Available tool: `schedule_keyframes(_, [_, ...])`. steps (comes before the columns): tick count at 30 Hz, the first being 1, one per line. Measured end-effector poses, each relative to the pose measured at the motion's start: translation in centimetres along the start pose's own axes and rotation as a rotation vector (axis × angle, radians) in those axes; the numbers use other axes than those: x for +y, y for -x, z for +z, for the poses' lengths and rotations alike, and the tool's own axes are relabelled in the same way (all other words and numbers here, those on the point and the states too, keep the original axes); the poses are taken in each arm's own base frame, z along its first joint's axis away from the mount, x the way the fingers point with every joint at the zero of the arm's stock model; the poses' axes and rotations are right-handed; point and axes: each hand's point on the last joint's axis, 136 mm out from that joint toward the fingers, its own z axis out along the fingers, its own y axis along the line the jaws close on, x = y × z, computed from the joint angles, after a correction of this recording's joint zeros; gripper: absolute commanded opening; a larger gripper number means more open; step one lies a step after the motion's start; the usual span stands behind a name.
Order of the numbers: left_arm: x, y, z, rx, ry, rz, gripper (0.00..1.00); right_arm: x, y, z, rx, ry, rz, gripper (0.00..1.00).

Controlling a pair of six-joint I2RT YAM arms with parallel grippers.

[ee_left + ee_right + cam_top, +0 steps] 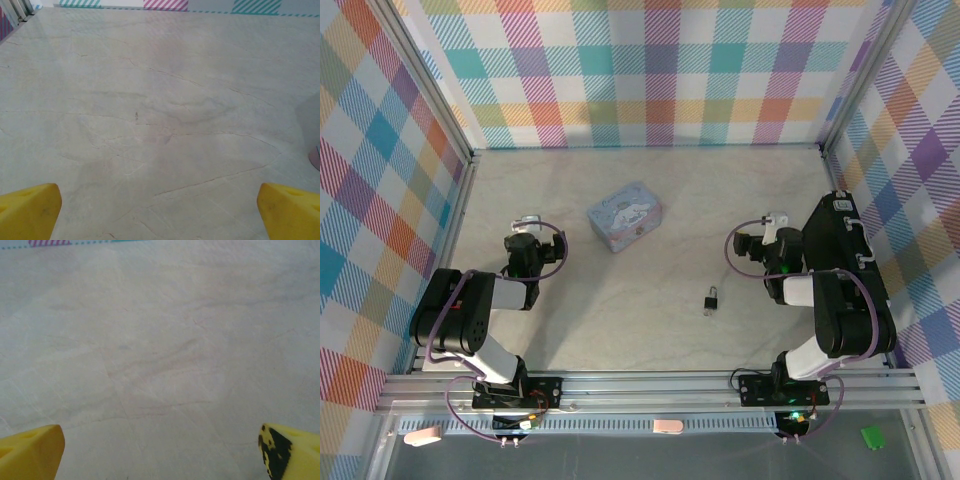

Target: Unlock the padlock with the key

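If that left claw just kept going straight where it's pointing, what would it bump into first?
Probably the bare table: the open left gripper aims forward and slightly down at it. The box sits off to its right, out of that line, though depth is hard to judge.

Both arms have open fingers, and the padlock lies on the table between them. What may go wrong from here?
1. The padlock is tiny and lies loose on the smooth table; the open right gripper, the nearer one, might push it away instead of gripping it.
2. Any key would be too small to tell apart from the padlock in the top view, so a grasp could take the wrong piece.
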Motion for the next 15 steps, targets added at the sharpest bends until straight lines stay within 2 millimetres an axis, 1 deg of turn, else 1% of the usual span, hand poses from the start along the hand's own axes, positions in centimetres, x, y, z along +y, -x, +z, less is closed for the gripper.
schedule_keyframes(5, [-0.03,0.00,0.00,0.000,-0.002,0.000,1.00,0.18,0.38,0.00,-0.015,0.010,0.000,0.99])
schedule_keyframes(15, [-0.02,-0.09,0.00,0.003,-0.001,0.001,1.00,-0.72,1.05,-0.06,-0.046,-0.051,0.012,0.99])
